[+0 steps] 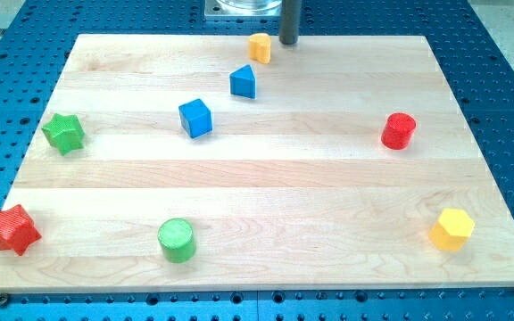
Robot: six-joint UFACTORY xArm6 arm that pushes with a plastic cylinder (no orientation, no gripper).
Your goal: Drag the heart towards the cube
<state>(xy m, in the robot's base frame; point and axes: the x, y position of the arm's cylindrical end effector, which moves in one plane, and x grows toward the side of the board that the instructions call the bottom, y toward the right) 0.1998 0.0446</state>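
Camera view: my tip point(288, 42) sits at the worktop's point(328, 205) top edge, just right of the orange heart point(259, 47), not clearly touching. No hand on this rod. Blue cube point(195, 118) lies lower left of the heart, blue wedge point(244, 82) between them.

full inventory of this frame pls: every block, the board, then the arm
orange heart: 1, orange-yellow, top edge of the board, just left of my tip
blue triangular block: 1, blue, below the heart
blue cube: 1, blue, lower left of the triangular block
green star: 1, green, left edge
red star: 1, red, bottom left corner
green cylinder: 1, green, bottom, left of centre
red cylinder: 1, red, right side
yellow hexagon: 1, yellow, bottom right
wooden board: 1, light wood, on blue perforated table
my tip: 1, dark rod, top edge, right of the heart, small gap
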